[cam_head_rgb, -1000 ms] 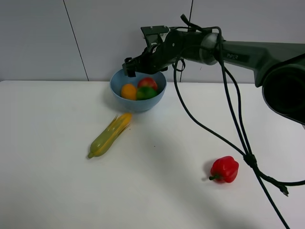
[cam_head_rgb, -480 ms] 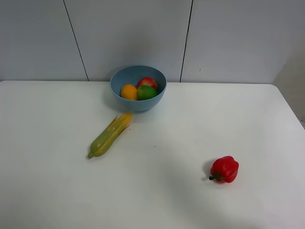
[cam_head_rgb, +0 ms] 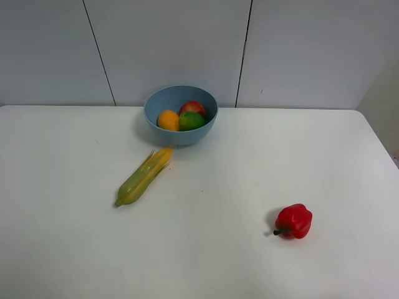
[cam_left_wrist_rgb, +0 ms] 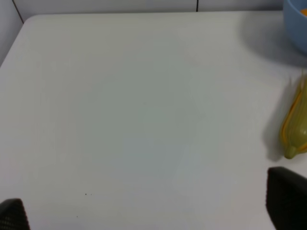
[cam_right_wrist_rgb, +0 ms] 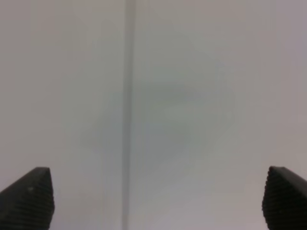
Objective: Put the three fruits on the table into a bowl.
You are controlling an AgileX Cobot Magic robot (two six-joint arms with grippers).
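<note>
The light-blue bowl stands at the back middle of the white table. In it lie the orange-yellow mango, the red-yellow pomegranate and the green lime. Neither arm shows in the exterior high view. My left gripper is open and empty over bare tabletop, with the bowl's rim and the corn cob at the frame's edge. My right gripper is open and empty, facing a plain grey wall.
A green-yellow corn cob lies in front of the bowl, a little to its left. A red bell pepper lies at the front right. A grey panelled wall stands right behind the table.
One second ago my right arm reached over the bowl. It has since withdrawn out of the exterior high view. The fruits, corn and pepper have not moved.
</note>
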